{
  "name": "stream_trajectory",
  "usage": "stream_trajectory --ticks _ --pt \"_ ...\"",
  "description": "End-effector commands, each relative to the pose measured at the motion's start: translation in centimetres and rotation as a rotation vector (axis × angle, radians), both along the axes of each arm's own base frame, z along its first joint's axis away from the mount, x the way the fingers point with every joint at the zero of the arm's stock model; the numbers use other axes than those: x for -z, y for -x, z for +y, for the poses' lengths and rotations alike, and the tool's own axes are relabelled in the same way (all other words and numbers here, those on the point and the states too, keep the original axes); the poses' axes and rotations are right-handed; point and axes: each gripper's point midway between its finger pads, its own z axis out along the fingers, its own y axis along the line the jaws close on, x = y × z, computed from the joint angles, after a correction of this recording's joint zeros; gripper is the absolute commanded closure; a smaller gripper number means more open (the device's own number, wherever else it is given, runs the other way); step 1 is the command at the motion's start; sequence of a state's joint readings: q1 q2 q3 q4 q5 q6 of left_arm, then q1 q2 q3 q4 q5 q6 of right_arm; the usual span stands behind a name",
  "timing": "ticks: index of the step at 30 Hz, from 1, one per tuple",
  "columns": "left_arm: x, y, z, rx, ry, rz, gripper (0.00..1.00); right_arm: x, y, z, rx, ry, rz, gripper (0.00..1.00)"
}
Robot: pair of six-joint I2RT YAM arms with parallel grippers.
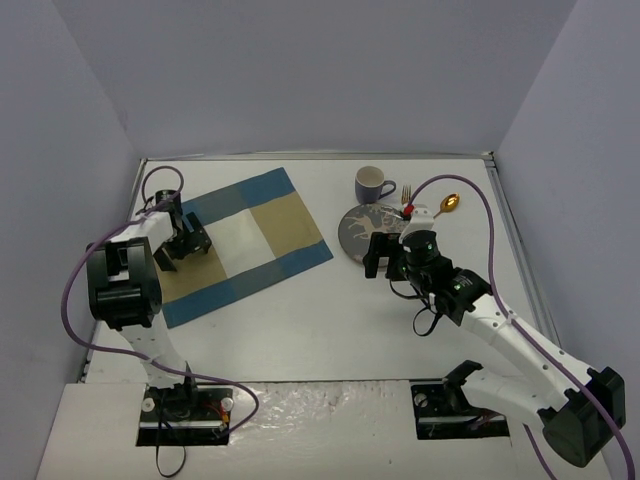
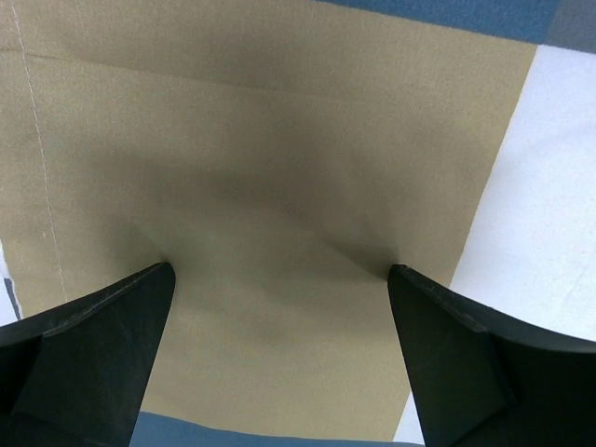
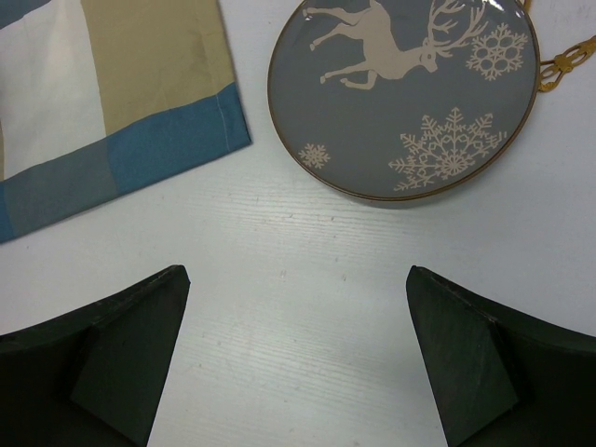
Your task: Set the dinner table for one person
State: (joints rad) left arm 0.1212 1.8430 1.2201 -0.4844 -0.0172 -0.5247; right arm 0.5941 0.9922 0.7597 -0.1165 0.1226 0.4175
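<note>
On the white counter (image 1: pixel 330 320) spread under everything, the placemat (image 1: pixel 250 235) at the left could be bunched by the wide-open left hand (image 2: pixel 279 267) pressing it, and the plate (image 3: pixel 402 93) could be knocked by the wide right hand (image 3: pixel 296 270).

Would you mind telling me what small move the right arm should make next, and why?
Probably ease the right gripper forward to the near rim of the plate: it is open over the table, and the plate lies just ahead, beside, not on, the placemat.
</note>
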Motion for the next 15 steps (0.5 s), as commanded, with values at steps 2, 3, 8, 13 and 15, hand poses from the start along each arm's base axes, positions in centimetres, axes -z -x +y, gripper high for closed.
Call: stream_trajectory --ticks 2,3,8,13,15 --pt "-0.6 -0.2 1.3 0.022 -0.064 0.012 0.03 -1.7 -0.7 0.0 0.015 -0.039 -0.066 0.00" --pt "-0.5 -0.1 1.3 0.023 -0.065 0.017 0.03 -1.6 -0.7 0.0 0.014 -0.039 -0.065 0.00" --pt "-1.2 -0.3 1.6 0.017 -0.076 0.007 0.03 -1.7 -0.5 0.0 0.012 -0.044 -0.068 0.00" --pt "-4.6 -1.4 1.3 0.023 -0.072 -0.084 0.03 -2.2 -0.5 -0.1 0.014 -0.051 -0.083 0.00" --pt "-7.1 -2.0 0.5 0.045 -0.051 -0.152 0.03 -2.5 -0.6 -0.1 0.017 -0.053 -0.090 0.00"
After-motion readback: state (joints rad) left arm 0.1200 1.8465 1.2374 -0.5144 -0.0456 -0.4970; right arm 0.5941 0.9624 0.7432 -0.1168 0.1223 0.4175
